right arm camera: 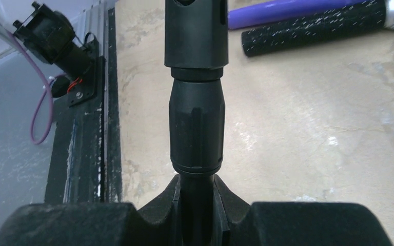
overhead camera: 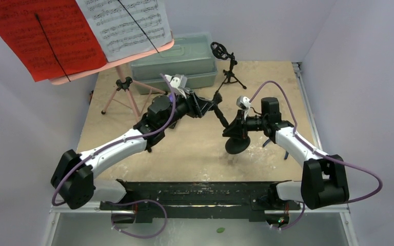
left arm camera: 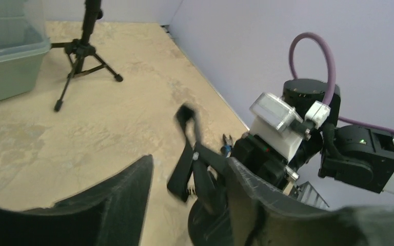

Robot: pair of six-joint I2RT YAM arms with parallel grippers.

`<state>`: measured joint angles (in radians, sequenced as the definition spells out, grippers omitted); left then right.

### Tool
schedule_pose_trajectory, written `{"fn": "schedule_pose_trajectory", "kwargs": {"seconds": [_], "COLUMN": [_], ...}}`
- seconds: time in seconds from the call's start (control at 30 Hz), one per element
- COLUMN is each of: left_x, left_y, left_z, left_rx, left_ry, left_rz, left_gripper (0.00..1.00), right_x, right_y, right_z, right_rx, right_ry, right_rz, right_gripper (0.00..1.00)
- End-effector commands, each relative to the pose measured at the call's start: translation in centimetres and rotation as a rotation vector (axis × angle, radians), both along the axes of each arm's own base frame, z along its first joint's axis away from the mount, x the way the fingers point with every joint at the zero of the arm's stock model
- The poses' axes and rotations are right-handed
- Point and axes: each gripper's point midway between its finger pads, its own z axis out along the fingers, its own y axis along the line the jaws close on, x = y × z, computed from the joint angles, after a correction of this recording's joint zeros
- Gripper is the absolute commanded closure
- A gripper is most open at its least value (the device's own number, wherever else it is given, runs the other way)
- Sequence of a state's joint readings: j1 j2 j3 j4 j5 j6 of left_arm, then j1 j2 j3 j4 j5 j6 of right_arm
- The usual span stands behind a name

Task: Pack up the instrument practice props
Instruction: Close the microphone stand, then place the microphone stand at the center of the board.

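the round-based black mic mount (overhead camera: pixel 236 145) is held tilted in the air above the bench (overhead camera: pixel 184 154). its smooth matt shaft is pinched between the fingers of the right tool (right arm camera: pixel 195 187), as is shown in the right wrist view. from that grip a thin jointed arm is seen slanting up toward the far left, ending in a small clip (left arm camera: pixel 187 116). the left tool (left arm camera: pixel 187 171) is spread, with one finger on either side of this arm and no contact that can be made out. the arm's long axis runs up through the gap, crosswise to the line on which the fingers close. the left arm is therefore judged the nearer one for folding or steadying it, and a closing across it would be needed first. the glossy purple microphone (right arm camera: pixel 287 10) and the speckled black silver-headed microphone (right arm camera: pixel 313 28) are laid side by side on the bench beyond the shaft. the grey-green plastic case (overhead camera: pixel 184 64) is set at the far edge, well apart from both tools.
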<state>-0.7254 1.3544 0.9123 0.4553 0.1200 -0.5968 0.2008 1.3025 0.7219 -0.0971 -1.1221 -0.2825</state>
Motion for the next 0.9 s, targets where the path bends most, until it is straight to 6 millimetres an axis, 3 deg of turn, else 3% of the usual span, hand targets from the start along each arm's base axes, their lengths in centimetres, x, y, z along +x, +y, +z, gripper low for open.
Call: {"fn": "schedule_pose_trajectory", "kwargs": {"seconds": [0.0, 0.1, 0.2, 0.27, 0.37, 0.53, 0.67, 0.87], "left_x": [-0.8, -1.2, -2.0, -2.5, -3.4, -4.2, -4.3, -4.4], "left_y": [4.1, 6.3, 6.9, 7.2, 7.9, 9.6, 9.9, 9.4], "left_z": [1.5, 1.4, -0.1, -1.3, -3.0, -4.1, -3.9, -4.4], "left_rx": [0.024, 0.033, 0.045, 0.046, 0.035, 0.033, 0.035, 0.035], "left_ry": [-0.024, -0.043, -0.020, 0.008, 0.040, 0.054, 0.045, 0.061], "left_rz": [0.171, 0.240, 0.237, 0.235, 0.235, 0.277, 0.283, 0.262], "left_gripper": [0.37, 0.27, 0.26, 0.26, 0.26, 0.26, 0.26, 0.26], "right_x": [2.9, 4.2, 6.4, 9.0, 14.0, 19.3, 22.1, 23.9], "right_y": [-1.1, -2.8, -4.6, -6.2, -11.1, -16.8, -17.6, -16.2], "right_z": [4.8, 5.0, 5.7, 6.7, 8.3, 11.0, 9.5, 6.2], "right_rx": [0.068, 0.050, 0.010, 0.001, 0.004, 0.075, 0.131, 0.176], "right_ry": [-0.194, -0.256, -0.390, -0.475, -0.558, -0.711, -0.693, -0.630], "right_rz": [-0.008, -0.068, -0.170, -0.285, -0.565, -0.946, -1.004, -0.990], "right_gripper": [1.00, 1.00, 1.00, 1.00, 1.00, 1.00, 1.00, 0.97]}}
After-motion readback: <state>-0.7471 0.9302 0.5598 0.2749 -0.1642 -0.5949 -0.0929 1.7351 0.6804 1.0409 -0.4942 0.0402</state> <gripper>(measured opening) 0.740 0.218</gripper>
